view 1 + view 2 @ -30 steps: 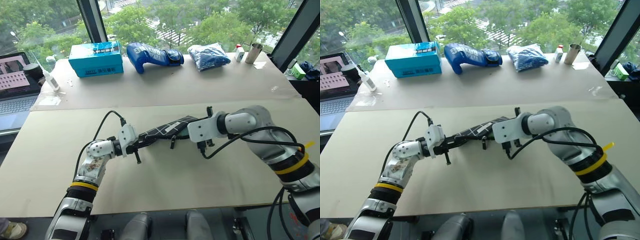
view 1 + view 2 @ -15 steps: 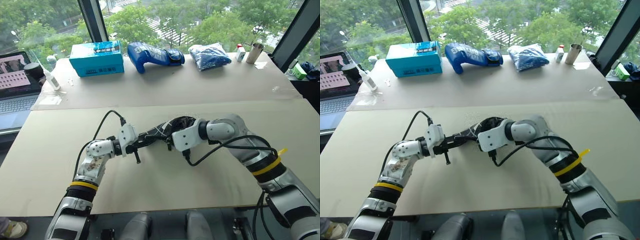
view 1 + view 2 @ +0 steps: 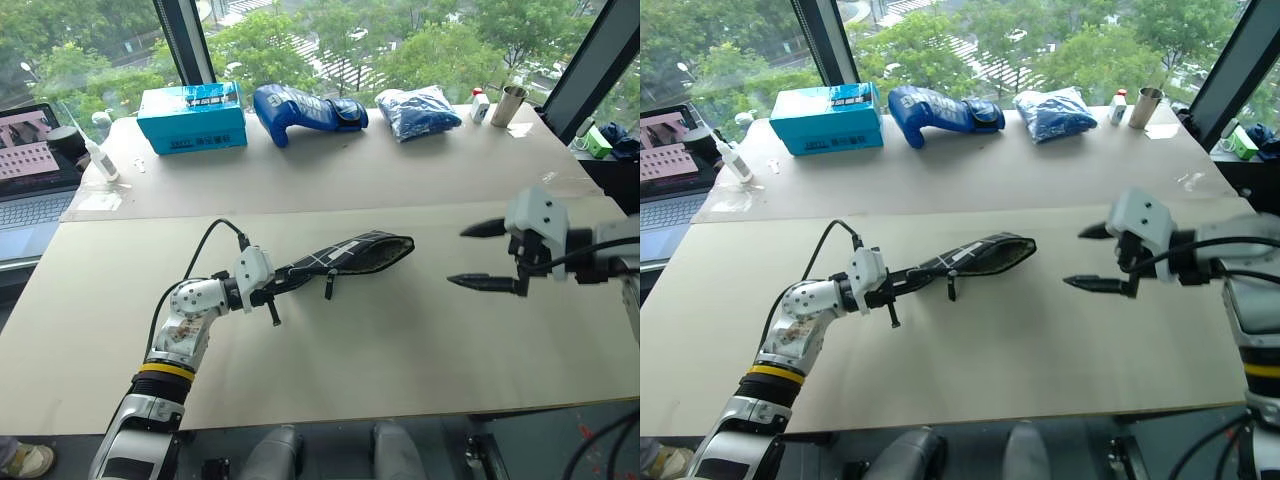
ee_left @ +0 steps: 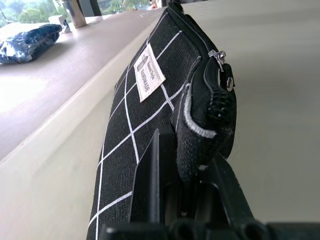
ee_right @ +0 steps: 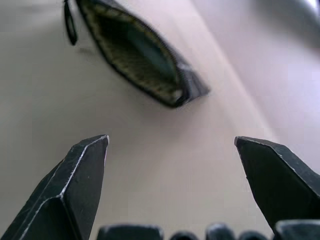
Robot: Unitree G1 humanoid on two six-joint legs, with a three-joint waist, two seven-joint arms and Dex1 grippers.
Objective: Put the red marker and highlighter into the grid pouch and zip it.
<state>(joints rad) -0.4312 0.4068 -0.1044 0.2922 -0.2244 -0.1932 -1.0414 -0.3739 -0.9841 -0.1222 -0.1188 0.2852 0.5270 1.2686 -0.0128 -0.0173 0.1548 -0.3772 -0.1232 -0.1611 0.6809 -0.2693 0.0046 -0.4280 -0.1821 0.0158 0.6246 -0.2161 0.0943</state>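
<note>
Our left gripper (image 3: 268, 290) — clamped on the grid pouch (image 3: 345, 255), held above the table (image 3: 330, 380), mouth gaping. Our right gripper (image 3: 480, 255) — spread wide, empty, well apart. Risk: contents spilling if the pouch tips before zipping.

A: Daylight pours in from the far windows, even and bright, shadows super soft.

B: Yep. Right wrist view's blurry though, grid pouch (image 5: 140, 55) mouth is out of focus.
</note>
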